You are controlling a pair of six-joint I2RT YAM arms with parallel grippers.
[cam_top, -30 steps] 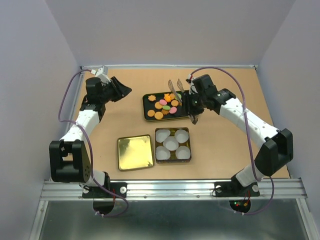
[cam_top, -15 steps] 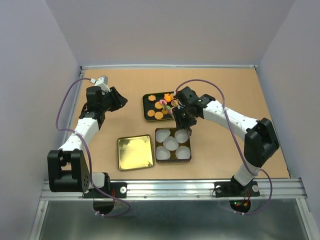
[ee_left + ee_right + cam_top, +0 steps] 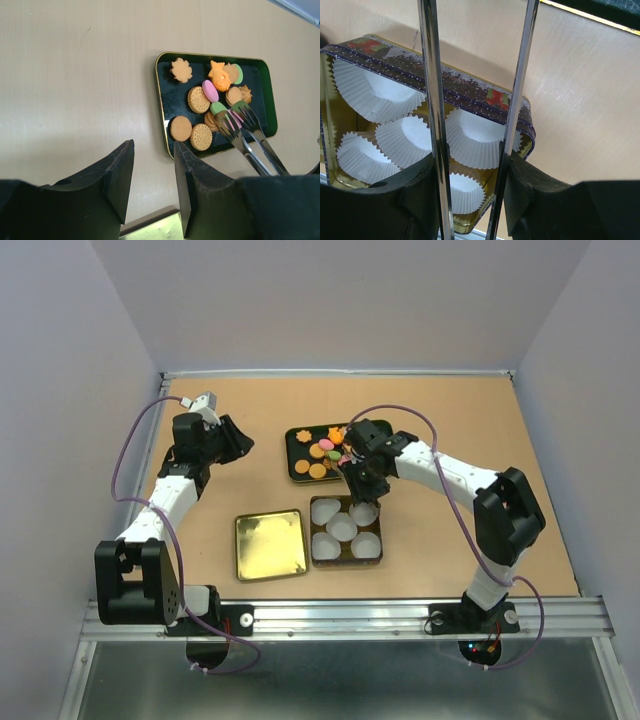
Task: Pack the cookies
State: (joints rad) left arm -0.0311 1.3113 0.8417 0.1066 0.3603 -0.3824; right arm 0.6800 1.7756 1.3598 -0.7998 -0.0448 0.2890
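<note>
The cookies (image 3: 322, 452) are small orange, pink and green pieces piled in a black tray (image 3: 296, 472); they also show in the left wrist view (image 3: 199, 100) in the tray (image 3: 176, 100). My right gripper (image 3: 362, 480) (image 3: 470, 165) is shut on metal tongs (image 3: 432, 75). The tongs' forked tips (image 3: 235, 117) rest on the pile at the tray's right side, around a pink piece. My left gripper (image 3: 240, 438) (image 3: 152, 185) is open and empty, left of the tray. A tin (image 3: 346, 501) (image 3: 470, 92) holds white paper cups (image 3: 343, 527) (image 3: 480, 135) with nothing in them.
A gold lid (image 3: 270, 544) (image 3: 160, 227) lies flat left of the tin. Grey walls close in the table on three sides. The right arm reaches across the table's right half, just behind the tin.
My right arm has moved lower and nearer, bringing the tongs' tips down onto the cookies in the tray. The left gripper shifted slightly nearer, then stayed still.
</note>
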